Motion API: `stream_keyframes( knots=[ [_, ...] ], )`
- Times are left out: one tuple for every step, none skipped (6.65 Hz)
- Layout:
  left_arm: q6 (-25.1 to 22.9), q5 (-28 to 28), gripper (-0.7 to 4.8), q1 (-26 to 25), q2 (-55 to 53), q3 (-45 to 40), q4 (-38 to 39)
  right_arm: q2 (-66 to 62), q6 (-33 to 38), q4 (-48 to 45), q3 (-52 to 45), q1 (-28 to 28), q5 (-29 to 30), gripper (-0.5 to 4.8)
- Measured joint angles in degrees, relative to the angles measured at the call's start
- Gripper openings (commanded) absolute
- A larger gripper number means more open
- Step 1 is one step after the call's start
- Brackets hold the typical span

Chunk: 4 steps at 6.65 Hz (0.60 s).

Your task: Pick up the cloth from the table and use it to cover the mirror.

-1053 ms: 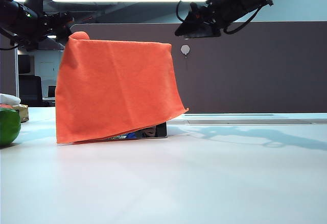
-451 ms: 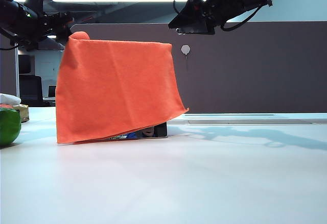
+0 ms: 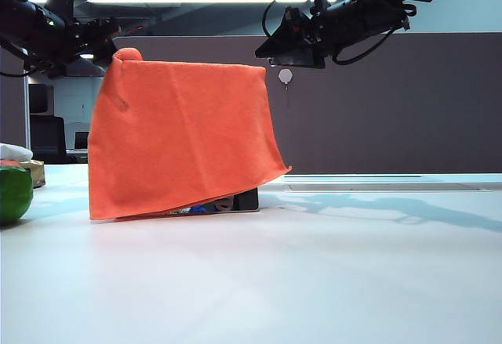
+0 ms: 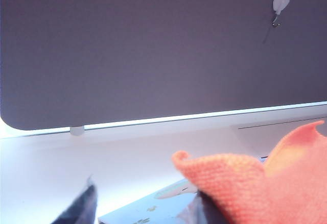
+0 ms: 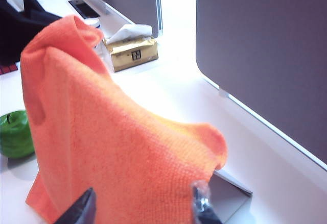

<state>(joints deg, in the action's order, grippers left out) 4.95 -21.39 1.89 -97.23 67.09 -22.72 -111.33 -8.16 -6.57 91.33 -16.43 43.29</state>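
Note:
The orange cloth (image 3: 180, 136) hangs draped over the upright mirror (image 3: 239, 200), of which only a dark strip shows under the cloth's lower right hem. My left gripper (image 3: 106, 42) hovers open by the cloth's raised top left corner. In the left wrist view that gripper (image 4: 143, 214) stands open, with a cloth (image 4: 255, 183) fold beside one finger (image 4: 79, 211) and a pale blue panel between the jaws. My right gripper (image 3: 286, 50) hangs open just above the top right corner. In the right wrist view its gripper (image 5: 143, 211) is over the cloth (image 5: 117, 147), holding nothing.
A green apple (image 3: 14, 193) and a tissue box (image 3: 33, 173) sit at the far left of the white table (image 3: 314, 281). A grey-brown partition (image 3: 392, 109) with a small white hook (image 3: 285, 76) stands behind. The mirror's grey back support (image 5: 230, 193) shows beside the cloth.
My right gripper has shifted left and tipped toward the cloth's top right corner. The cloth and the left gripper have barely moved.

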Motion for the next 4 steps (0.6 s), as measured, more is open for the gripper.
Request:
stream_keyframes(
  knots=[
    [0.0, 0.0, 2.47, 0.0, 0.0, 0.0, 0.0, -0.07, 0.44, -0.42, 0.0, 0.0, 0.0, 2.2],
    [0.02, 0.0, 2.47, 0.0, 0.0, 0.0, 0.0, -0.11, 0.55, -0.87, 0.0, -0.02, 0.04, 2.09],
    [0.02, 0.0, 2.47, 0.0, 0.0, 0.0, 0.0, -0.13, 0.87, -1.66, 0.02, -0.09, 0.04, 2.09],
    [0.02, 0.0, 2.47, 0.0, 0.0, 0.0, 0.0, -0.13, 1.01, -1.64, 0.02, -0.2, 0.04, 2.07]
  ],
)
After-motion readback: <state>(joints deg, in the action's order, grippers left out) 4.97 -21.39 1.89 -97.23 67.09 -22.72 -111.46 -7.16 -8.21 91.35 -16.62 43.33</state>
